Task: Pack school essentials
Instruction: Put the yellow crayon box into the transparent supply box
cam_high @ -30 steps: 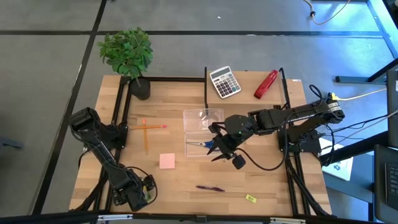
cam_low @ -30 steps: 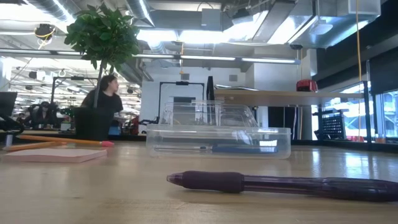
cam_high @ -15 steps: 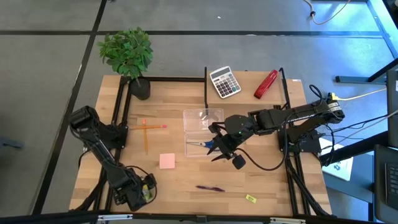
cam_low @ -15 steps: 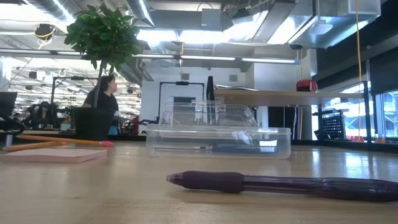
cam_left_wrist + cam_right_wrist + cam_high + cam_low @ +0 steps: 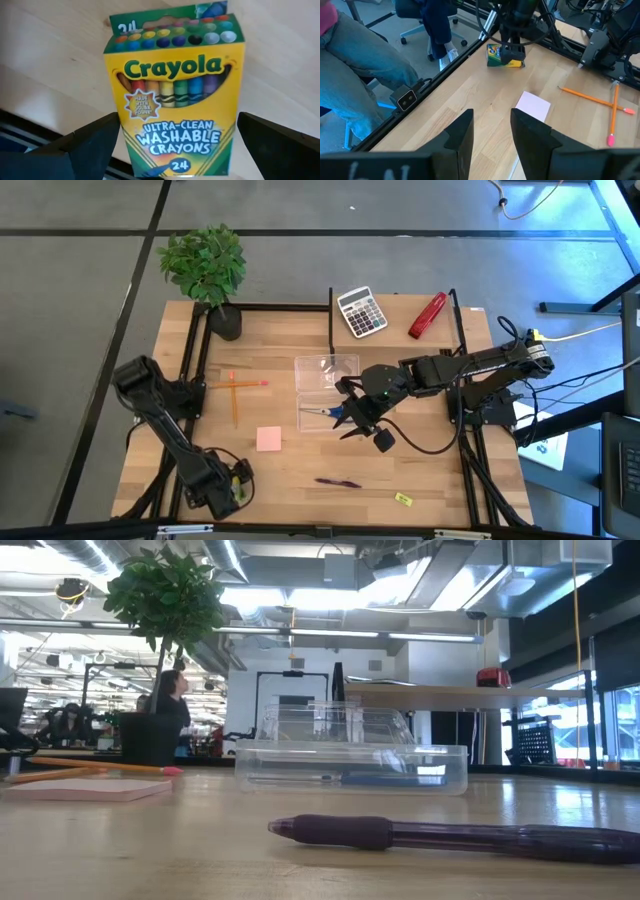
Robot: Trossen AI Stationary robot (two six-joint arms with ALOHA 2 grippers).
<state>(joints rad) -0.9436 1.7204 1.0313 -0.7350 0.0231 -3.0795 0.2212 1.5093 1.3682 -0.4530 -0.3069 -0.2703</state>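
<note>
Potted plant [image 5: 208, 275] at the wooden table's [image 5: 440, 470] far left corner; grey calculator [image 5: 361, 312] and red stapler [image 5: 427, 315] (close together) along the far edge.

**Dark arms, blocky pincers**

Two arms of dark, matte links are seen, each built from rounded joint housings joined by slim straight segments. A black cable is looped beneath the right arm [image 5: 455, 367], and a small yellow mark is carried near its base. The right pincer [image 5: 492, 135] is formed of two flat, dark, squared fingers [image 5: 461, 135]. The left pincer [image 5: 175, 145] is shown with broad, black, wedge-shaped fingers [image 5: 90, 145].
</note>
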